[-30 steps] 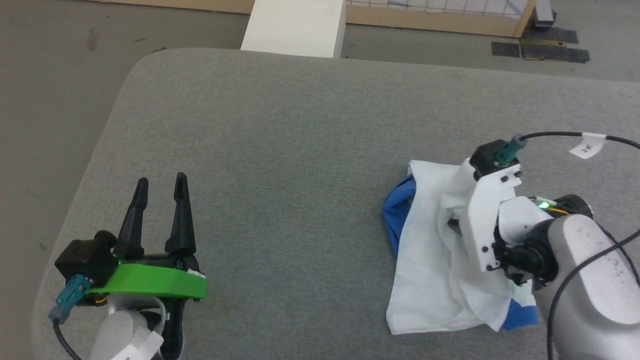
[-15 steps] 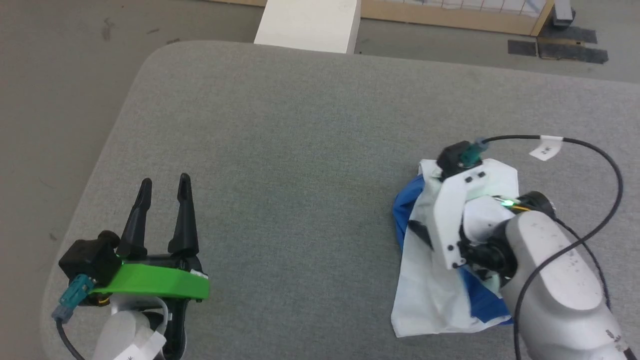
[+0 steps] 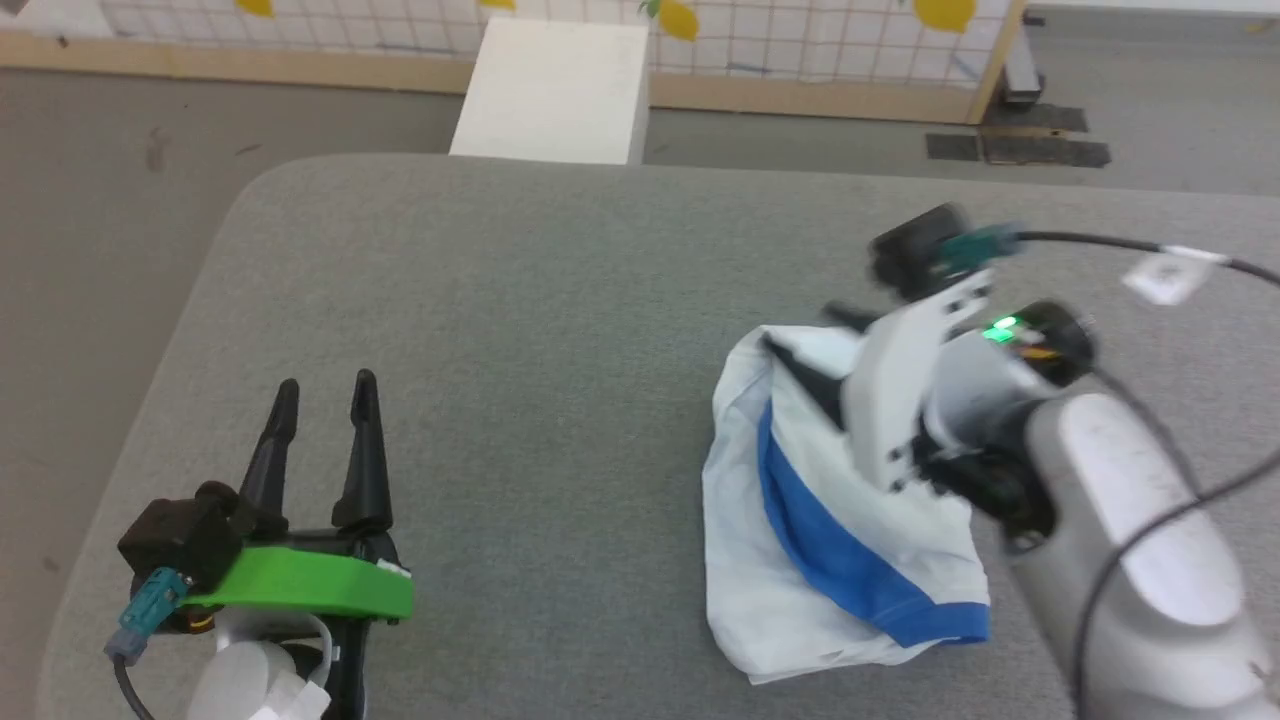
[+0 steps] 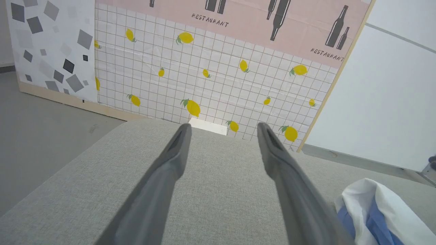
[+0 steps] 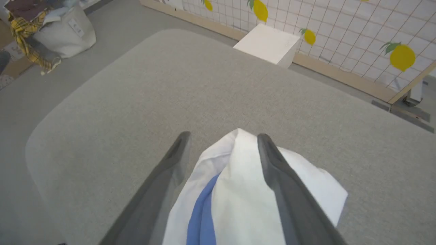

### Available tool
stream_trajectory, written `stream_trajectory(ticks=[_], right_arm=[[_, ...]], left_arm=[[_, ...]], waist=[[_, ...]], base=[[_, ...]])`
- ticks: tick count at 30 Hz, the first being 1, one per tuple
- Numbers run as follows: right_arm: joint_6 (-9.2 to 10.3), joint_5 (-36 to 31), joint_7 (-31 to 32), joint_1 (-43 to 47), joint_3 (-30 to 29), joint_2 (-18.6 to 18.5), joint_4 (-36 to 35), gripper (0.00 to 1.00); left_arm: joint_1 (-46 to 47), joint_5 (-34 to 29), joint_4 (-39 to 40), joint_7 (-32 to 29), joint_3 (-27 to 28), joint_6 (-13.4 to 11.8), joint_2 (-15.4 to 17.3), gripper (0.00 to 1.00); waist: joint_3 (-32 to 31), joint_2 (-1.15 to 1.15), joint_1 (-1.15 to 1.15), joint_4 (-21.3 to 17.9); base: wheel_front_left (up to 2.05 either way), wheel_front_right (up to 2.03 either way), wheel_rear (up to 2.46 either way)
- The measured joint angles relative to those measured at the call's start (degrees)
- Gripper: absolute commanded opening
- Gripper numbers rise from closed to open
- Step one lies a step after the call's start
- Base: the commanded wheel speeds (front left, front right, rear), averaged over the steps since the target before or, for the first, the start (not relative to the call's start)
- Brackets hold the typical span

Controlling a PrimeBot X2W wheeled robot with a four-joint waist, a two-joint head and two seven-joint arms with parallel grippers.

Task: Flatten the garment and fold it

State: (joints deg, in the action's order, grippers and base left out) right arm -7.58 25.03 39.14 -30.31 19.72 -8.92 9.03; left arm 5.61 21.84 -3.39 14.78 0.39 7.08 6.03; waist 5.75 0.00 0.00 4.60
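While my right gripper (image 5: 223, 136) straddles the crumpled garment (image 3: 830, 550) with fingers spread wide, my left gripper (image 3: 326, 382) rests well apart from the garment, also spread wide.

Table (image 3: 560, 300): wide grey fabric top with rounded corners.
White box (image 3: 548, 90): on the floor just beyond the table's far edge.
Lemon panel (image 4: 211, 68): white grid with yellow lemons, upright behind the table, past the box.
Wooden strip (image 3: 800, 97): along that panel's foot.
Pink banner (image 4: 259, 20): above the lemons, dark bottles, "RESTAURANT".
Dark mats (image 3: 1015, 148): floor beyond the table's far right corner.
White bag (image 5: 64, 34): floor well off the table's left side, yellow plaid cloth (image 5: 27, 37) spilling out.
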Motion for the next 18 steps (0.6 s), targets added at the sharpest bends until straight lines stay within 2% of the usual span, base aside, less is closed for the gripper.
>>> stream_trajectory(ticks=[5, 11, 18], right_arm=[[0.0, -8.18, -4.68, 4.51, -8.01, -0.91, -3.21, 1.0], [0.0, -15.28, -4.7, 12.68, -16.88, 1.62, -3.6, 1.0], [0.0, -19.35, -3.35, 14.31, -17.48, 4.55, 0.26, 1.0]], left_arm=[[-0.22, -3.8, 0.15, 0.0, 0.81, -0.41, 0.3, 1.0], [-0.31, -7.33, 0.66, 0.0, 1.72, -2.47, 0.18, 1.0], [0.13, -8.47, 0.67, 0.0, 2.05, -2.47, -0.43, 1.0]], waist=[[-0.77, 0.0, 0.0, -1.95], [-0.54, 0.0, 0.0, -3.49], [2.07, 0.0, 0.0, -3.22]], base=[[0.0, 0.0, 0.0], [0.0, 0.0, 0.0], [0.0, 0.0, 0.0]])
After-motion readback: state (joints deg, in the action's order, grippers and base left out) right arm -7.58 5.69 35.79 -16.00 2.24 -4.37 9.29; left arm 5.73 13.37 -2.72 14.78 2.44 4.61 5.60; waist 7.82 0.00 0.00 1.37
